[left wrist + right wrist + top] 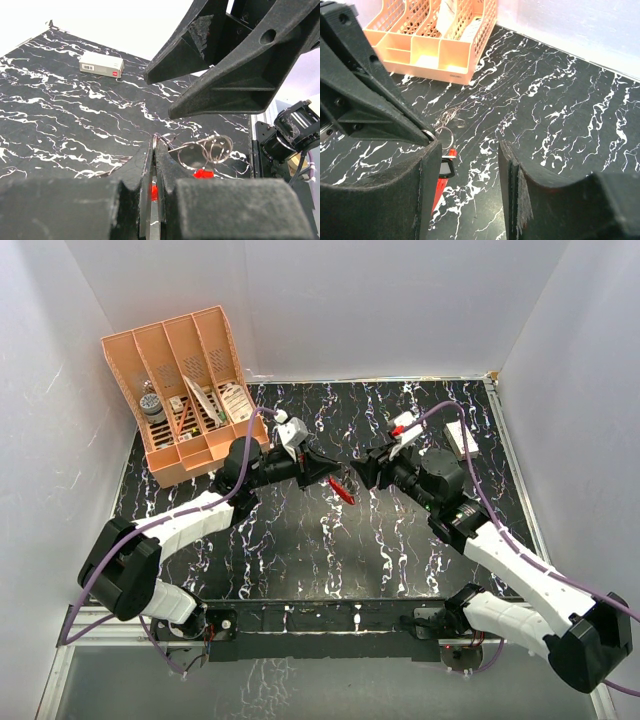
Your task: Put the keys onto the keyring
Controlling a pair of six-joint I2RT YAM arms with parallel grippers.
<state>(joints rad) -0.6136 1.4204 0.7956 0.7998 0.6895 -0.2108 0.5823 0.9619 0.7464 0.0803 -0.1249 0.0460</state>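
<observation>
My left gripper is shut on a thin metal ring of the keyring, held above the middle of the black table. Several wire loops fan out beside its tips, and the keyring's red part hangs below. In the right wrist view a small dark key with a pale middle sits on the red strip, just beside my right gripper's left finger. My right gripper faces the left one closely and stands open with nothing between its fingers.
An orange desk organizer with several slots stands at the back left. A small white box with a red mark lies at the back right. White walls enclose the black marbled table.
</observation>
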